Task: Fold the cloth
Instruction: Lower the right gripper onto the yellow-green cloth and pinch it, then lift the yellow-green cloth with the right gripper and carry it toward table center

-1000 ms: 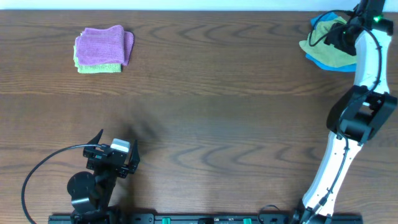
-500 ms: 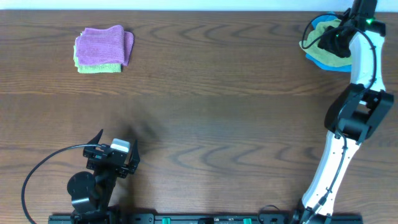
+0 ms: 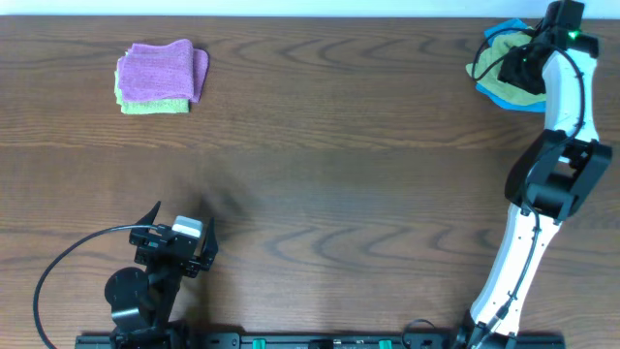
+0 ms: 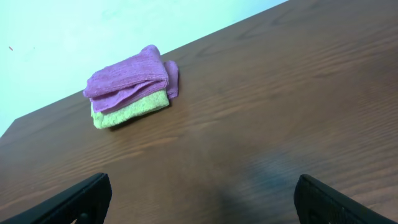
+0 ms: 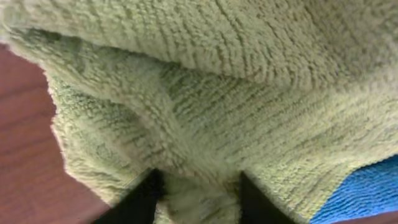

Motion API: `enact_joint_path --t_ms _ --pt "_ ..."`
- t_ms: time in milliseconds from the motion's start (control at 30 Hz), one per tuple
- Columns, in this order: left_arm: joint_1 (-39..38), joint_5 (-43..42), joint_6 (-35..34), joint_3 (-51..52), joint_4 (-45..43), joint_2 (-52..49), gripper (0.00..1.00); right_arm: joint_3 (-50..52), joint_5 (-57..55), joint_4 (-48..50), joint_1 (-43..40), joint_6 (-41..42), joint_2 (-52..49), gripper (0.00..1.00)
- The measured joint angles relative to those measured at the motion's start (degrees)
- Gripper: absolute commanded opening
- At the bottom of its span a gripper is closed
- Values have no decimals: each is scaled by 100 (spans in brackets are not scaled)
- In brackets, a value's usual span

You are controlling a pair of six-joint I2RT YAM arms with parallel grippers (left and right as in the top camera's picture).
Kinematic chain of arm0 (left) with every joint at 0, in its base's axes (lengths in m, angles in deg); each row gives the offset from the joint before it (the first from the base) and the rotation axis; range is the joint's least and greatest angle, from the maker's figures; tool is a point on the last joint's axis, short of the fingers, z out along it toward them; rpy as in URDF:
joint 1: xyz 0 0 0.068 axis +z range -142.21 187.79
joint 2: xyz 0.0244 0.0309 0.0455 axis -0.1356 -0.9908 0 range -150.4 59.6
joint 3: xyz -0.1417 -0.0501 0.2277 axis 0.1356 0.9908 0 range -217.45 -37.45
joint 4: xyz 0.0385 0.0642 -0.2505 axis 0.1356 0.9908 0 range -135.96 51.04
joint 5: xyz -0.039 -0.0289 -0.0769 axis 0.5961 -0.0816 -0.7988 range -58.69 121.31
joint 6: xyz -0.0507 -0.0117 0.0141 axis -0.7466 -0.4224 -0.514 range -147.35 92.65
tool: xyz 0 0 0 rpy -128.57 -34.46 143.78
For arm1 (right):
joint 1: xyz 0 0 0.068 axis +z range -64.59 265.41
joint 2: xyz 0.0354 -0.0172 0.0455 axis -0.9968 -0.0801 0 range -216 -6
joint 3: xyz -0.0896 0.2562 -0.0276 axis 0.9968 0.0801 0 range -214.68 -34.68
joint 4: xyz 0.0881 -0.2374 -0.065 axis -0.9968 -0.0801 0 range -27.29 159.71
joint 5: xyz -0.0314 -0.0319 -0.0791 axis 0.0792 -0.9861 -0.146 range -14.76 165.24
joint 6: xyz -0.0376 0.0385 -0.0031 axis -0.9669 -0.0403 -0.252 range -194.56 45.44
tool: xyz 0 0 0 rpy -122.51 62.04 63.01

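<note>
The cloth [image 3: 483,69], lime green and crumpled, lies at the table's far right corner on top of a bright blue cloth [image 3: 506,98]. My right gripper [image 3: 513,64] is down on it. In the right wrist view the cloth [image 5: 217,93] fills the frame, and a bunched fold of it sits between the two closing dark fingers of the right gripper [image 5: 199,198]. My left gripper [image 3: 182,219] rests near the front left, far from the cloth. Seen from the left wrist, the left gripper [image 4: 200,202] stands wide open over bare wood.
A folded purple cloth [image 3: 160,70] lies on a folded green one [image 3: 155,105] at the back left, also seen in the left wrist view [image 4: 130,78]. The blue cloth's edge [image 5: 367,193] shows under the green. The table's back edge runs just behind both piles.
The right gripper's fingers are closing in on the green cloth, gathering a fold between them, and its wrist has shifted slightly. The left arm has not moved.
</note>
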Motion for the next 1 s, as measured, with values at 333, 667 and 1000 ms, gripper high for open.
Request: enact_joint_path --t_ms 333,667,1000 --pt "0 0 0 0 0 0 95 0 -17 -140 17 4 -133 2" --pt "0 0 0 0 0 0 95 0 -101 -273 297 2 837 2" --pt "0 0 0 0 0 0 95 -72 -275 -981 839 -46 2483 2"
